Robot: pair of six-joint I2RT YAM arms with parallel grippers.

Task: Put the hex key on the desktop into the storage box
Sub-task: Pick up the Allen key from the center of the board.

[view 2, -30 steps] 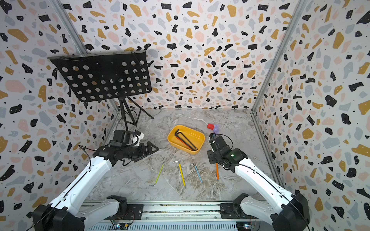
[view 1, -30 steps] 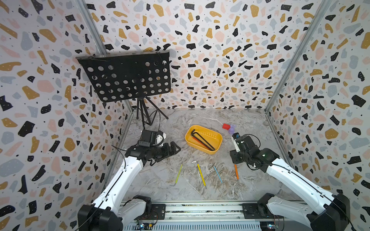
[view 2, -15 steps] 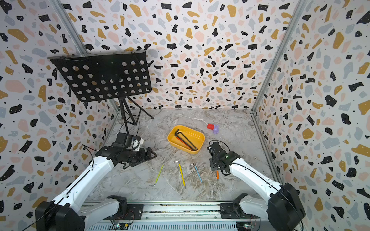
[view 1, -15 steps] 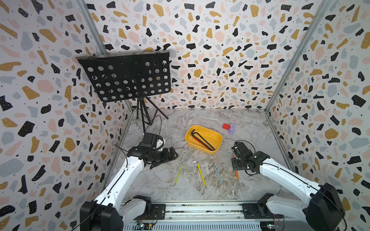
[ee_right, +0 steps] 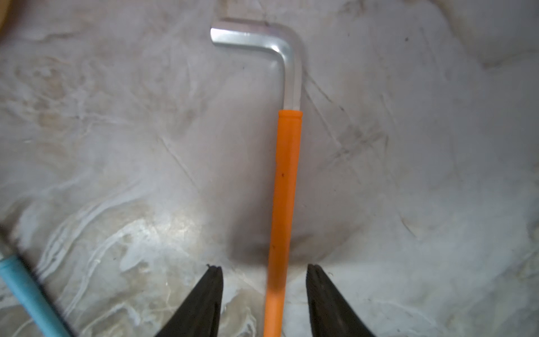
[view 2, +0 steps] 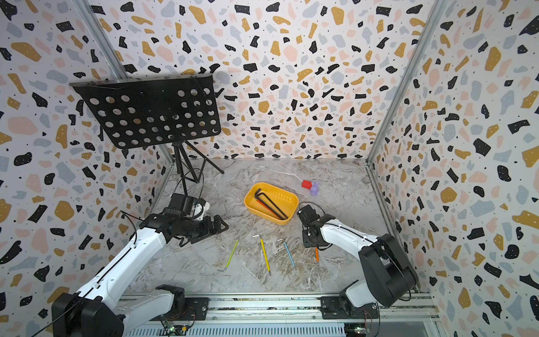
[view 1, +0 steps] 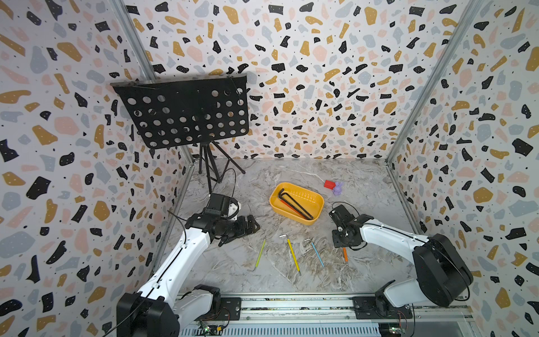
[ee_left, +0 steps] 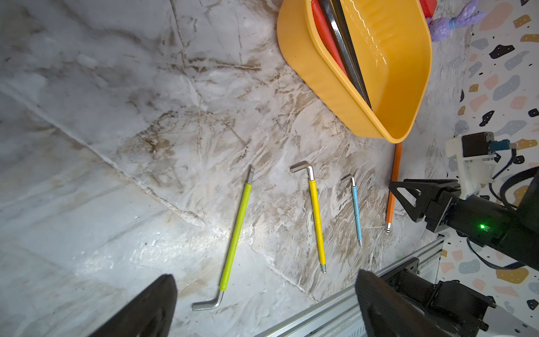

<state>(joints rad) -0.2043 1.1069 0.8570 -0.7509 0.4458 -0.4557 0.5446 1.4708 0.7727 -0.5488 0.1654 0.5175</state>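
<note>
Toward the right edge of the surface [view 1: 233, 271], our right hand [ee_right: 264, 270] straddles the orange hex key [ee_right: 287, 181], fingers apart and gripping nothing. We judge that pick-up is under way: next we clamp the sleeve, lift, and carry it to the yellow box [view 1: 309, 198]. Our left hand [ee_left: 262, 278] hangs released.

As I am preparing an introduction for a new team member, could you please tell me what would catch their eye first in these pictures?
The yellow-orange storage box in the middle of the desktop stands out, with dark hex keys in it. In front of it, the open right gripper straddles the orange hex key. A black perforated music stand fills the back corner on the left arm's side.
</note>
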